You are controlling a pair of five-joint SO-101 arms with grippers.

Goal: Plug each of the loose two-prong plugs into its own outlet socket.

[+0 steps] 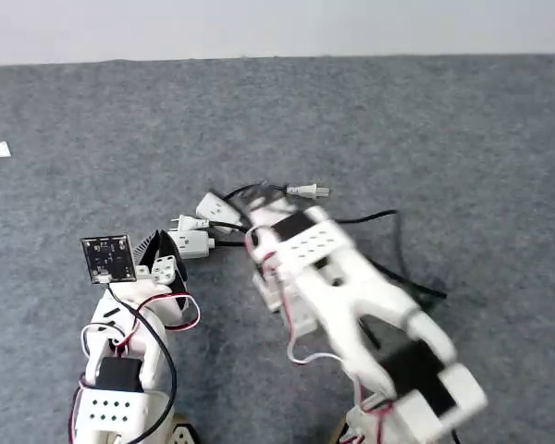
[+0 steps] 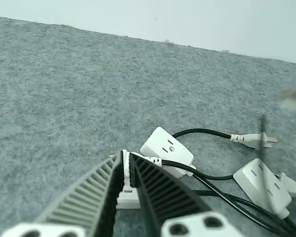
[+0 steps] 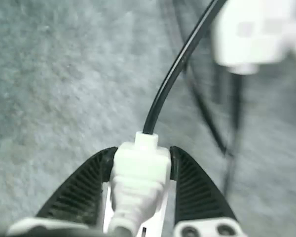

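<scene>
- right gripper (image 3: 140, 153) is clamped on a white plug (image 3: 138, 175), jaws tight on both sides of its body. black cord (image 3: 177, 69) runs off its far end. prongs are hidden, so no idea which way they face
- left gripper (image 2: 127, 158) is pinched closed, a bit above the grey mat (image 2: 64, 98). anything in it, socket block or plug, or nothing? can't tell tbh
- one socket block (image 2: 166, 148) lies just past the left jaws, slots showing, nothing in it
- second socket block (image 2: 261, 183) sits off to the side w/ cords running beside it
- another loose plug (image 1: 307, 191) lies on the mat beyond the blocks, prongs pointing away from them, not plugged in
- step imo: held plug is in the carry/align phase, not inserted yet
- next move needs the prongs lined up square w/ the slots of a free socket, then a straight push
- the block prob slides on the mat unless the other arm braces it, so that's the risk
</scene>
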